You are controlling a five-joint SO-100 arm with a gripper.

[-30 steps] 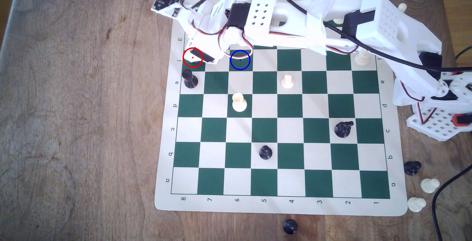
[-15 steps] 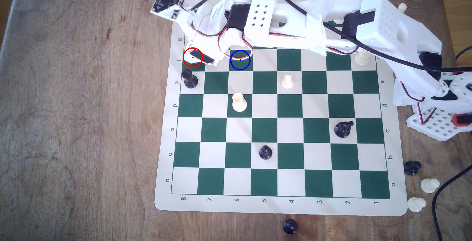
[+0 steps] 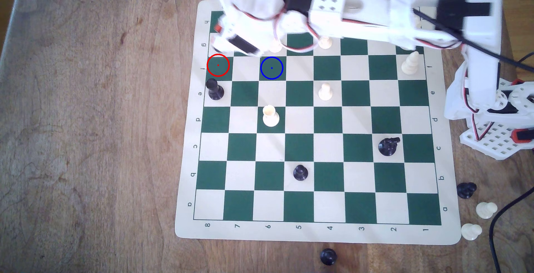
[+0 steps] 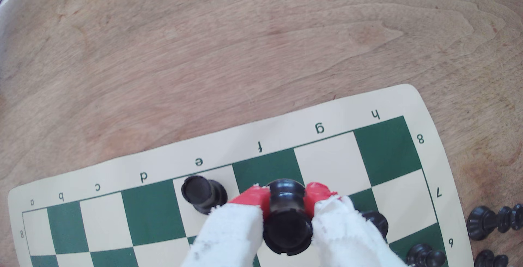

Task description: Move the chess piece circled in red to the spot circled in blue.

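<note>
Now the carrying step is in hand: the gripper (image 4: 285, 199) has its two red-tipped, cloth-wrapped fingers (image 4: 254, 200) closed around the narrow waist of the black rook (image 4: 286, 221), which hangs lifted above the chessboard (image 3: 318, 232) near its far corner. The red-ringed square (image 3: 218, 65) lies bare. Next, I judge, the arm must bring the rook over the blue-ringed green square (image 3: 271, 68), lower it upright and let go. A second black rook (image 3: 215, 89) stands just beside. The board lies on a wooden table (image 3: 86, 117).
</note>
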